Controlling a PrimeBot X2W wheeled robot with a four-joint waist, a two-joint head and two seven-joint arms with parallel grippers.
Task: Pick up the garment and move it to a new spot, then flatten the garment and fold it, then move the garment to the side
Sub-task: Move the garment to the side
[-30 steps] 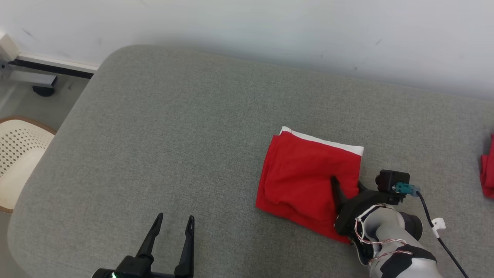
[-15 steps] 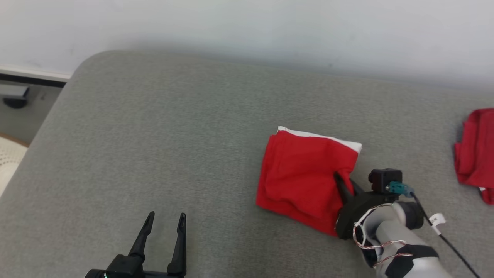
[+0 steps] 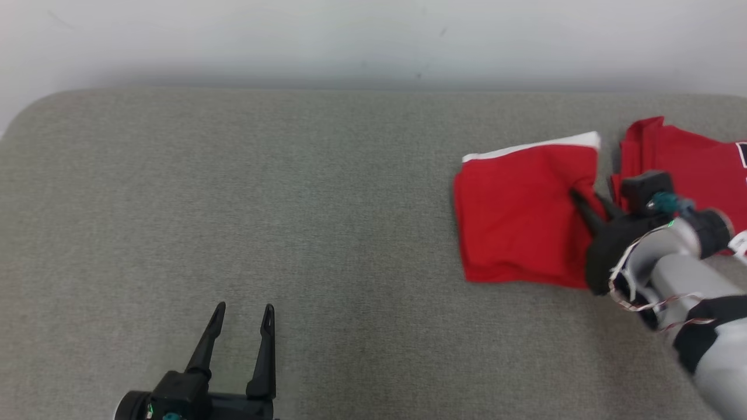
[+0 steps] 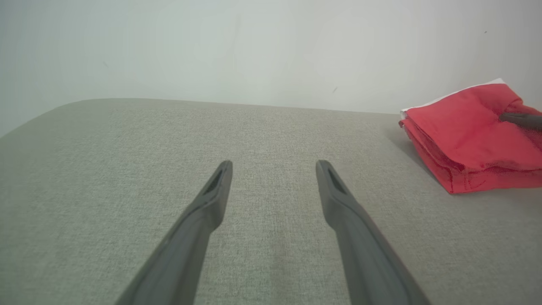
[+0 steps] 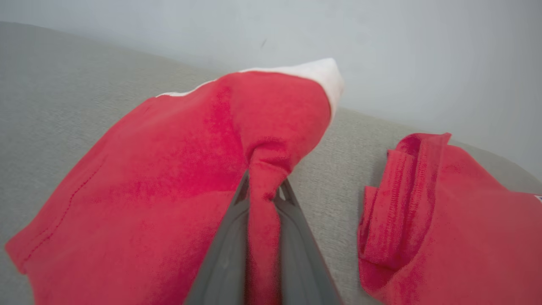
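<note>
Grey cushion top [image 3: 292,204] being used as work surface | folded garment [image 3: 513,221] being seen just left of other red pile [image 3: 688,157], apart | its pile-side edge being pinched by right gripper [image 3: 586,198], jaws narrow on bunched cloth | left gripper [image 3: 242,309] being held wide, empty, far from pile | sideways move probably being left to right arm, lol

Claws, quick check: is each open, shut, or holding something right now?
Left claw: open, holding nothing.
Right claw: shut on the folded red garment, pinching a bunch of cloth.
</note>
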